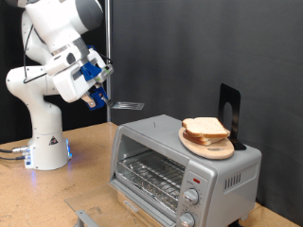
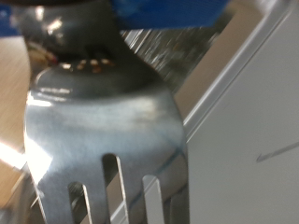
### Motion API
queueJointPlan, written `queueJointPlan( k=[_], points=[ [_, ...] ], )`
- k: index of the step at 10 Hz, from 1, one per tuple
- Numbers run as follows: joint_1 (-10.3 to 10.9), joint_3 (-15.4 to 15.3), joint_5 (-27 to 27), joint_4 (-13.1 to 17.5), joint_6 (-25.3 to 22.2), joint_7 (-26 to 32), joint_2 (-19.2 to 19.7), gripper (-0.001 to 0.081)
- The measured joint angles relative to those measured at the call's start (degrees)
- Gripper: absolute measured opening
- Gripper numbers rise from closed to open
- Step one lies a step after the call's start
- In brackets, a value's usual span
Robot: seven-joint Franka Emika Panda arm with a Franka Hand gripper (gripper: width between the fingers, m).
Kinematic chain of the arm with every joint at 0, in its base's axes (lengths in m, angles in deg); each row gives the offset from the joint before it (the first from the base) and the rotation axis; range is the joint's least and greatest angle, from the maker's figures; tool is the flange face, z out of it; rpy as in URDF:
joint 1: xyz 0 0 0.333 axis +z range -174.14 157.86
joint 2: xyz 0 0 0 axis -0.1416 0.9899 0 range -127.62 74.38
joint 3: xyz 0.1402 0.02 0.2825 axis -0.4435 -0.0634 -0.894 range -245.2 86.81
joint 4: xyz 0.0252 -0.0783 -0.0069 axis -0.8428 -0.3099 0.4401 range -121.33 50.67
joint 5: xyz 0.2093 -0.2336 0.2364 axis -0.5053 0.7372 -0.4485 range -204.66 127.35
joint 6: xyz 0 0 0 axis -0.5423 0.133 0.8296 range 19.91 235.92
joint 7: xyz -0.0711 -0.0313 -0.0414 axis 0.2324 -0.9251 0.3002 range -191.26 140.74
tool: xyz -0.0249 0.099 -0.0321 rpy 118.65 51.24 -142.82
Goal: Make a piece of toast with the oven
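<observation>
The silver-grey oven (image 1: 222,175) stands at the exterior view's lower right, with two knobs and its wire rack (image 1: 151,172) showing. Its glass door (image 1: 104,210) appears folded down. On top of the oven lies a round wooden board (image 1: 214,148) with two pale bread slices stacked on it. The upper one is untoasted. My gripper (image 1: 98,98) hangs up and to the left of the oven, apart from it. It is shut on a metal slotted spatula (image 1: 126,103) whose thin blade points towards the oven. The spatula (image 2: 103,121) fills the wrist view.
A black upright object (image 1: 230,112) stands behind the board on the oven top. The robot base (image 1: 47,142) stands on the wooden table (image 1: 80,184) at the exterior view's left. A dark curtain closes the back.
</observation>
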Motion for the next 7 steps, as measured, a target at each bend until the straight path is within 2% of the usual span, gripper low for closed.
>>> queueJointPlan(
  k=[2,7],
  points=[
    [-0.29,-1.04,2.52,2.76,-2.19,-4.84,2.20,0.0448],
    [-0.38,-4.72,4.37,8.31,6.62,-9.38,12.77,0.0448]
  ],
)
